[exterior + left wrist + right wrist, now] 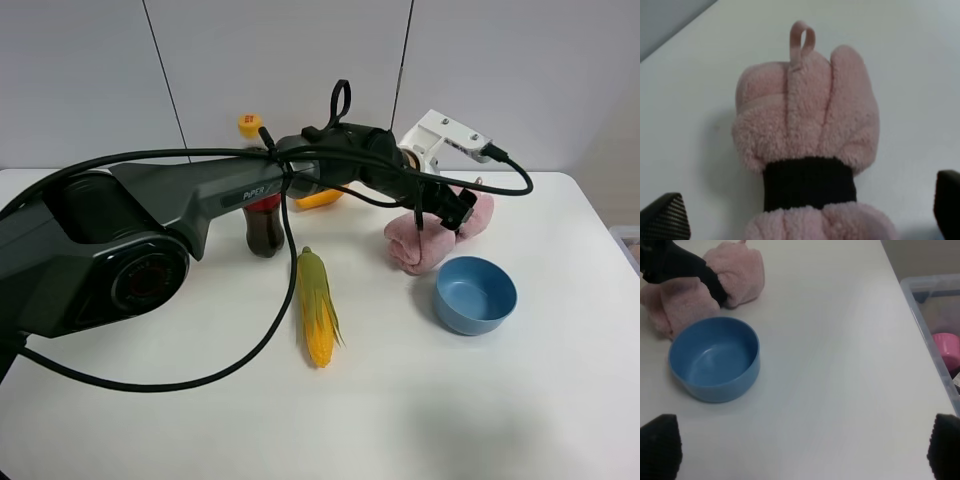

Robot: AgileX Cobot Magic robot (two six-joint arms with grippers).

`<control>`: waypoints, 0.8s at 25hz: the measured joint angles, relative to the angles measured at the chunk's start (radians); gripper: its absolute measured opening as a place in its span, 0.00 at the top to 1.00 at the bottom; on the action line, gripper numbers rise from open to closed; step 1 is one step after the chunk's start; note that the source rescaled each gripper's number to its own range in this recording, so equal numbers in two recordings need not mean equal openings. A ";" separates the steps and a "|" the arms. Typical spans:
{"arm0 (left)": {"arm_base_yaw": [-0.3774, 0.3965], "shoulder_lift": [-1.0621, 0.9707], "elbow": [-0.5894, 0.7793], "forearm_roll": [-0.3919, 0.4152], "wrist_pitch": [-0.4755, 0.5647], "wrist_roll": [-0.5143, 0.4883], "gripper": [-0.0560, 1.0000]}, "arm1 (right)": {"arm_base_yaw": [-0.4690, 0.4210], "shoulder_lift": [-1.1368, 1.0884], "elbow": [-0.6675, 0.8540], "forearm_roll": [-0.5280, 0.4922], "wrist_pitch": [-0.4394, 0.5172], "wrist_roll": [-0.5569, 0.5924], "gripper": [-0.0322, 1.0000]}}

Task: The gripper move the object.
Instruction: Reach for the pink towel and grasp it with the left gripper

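Observation:
A pink plush towel roll (420, 245) with a black band (810, 182) around its middle lies on the white table (520, 400) at the back right. It also fills the left wrist view (805, 120) and shows in the right wrist view (735, 272). My left gripper (442, 212) reaches across the middle and hangs just over the roll, open, with its fingertips (665, 217) on either side of it. My right gripper (802, 445) is open and empty over bare table near the right edge; it does not show in the exterior view.
A blue bowl (475, 293) stands just in front of the roll. A corn cob (317, 305) lies mid-table. A cola bottle (265, 218) and an orange-yellow object (320, 198) stand behind the left arm. A clear bin (935, 315) sits off the table's right edge.

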State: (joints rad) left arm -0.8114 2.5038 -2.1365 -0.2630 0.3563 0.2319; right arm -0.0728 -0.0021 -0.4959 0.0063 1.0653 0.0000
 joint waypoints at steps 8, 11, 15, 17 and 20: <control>-0.010 0.002 0.000 -0.009 -0.102 -0.011 0.00 | 0.000 0.000 0.000 0.000 0.000 0.000 0.00; -0.010 0.017 -0.004 -0.009 -0.133 -0.011 0.00 | 0.000 0.000 0.000 0.000 0.000 0.000 0.00; -0.010 0.048 -0.004 -0.009 -0.145 -0.012 0.00 | 0.000 0.000 0.000 0.000 0.000 0.000 0.00; -0.010 0.065 -0.004 -0.009 -0.149 -0.012 0.00 | 0.000 0.000 0.000 0.000 0.000 0.000 0.00; -0.010 0.084 -0.004 -0.009 -0.149 -0.012 0.00 | 0.000 0.000 0.000 0.000 0.000 0.000 0.00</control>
State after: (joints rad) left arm -0.8214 2.5877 -2.1400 -0.2723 0.2069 0.2197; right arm -0.0728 -0.0021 -0.4959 0.0063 1.0653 0.0000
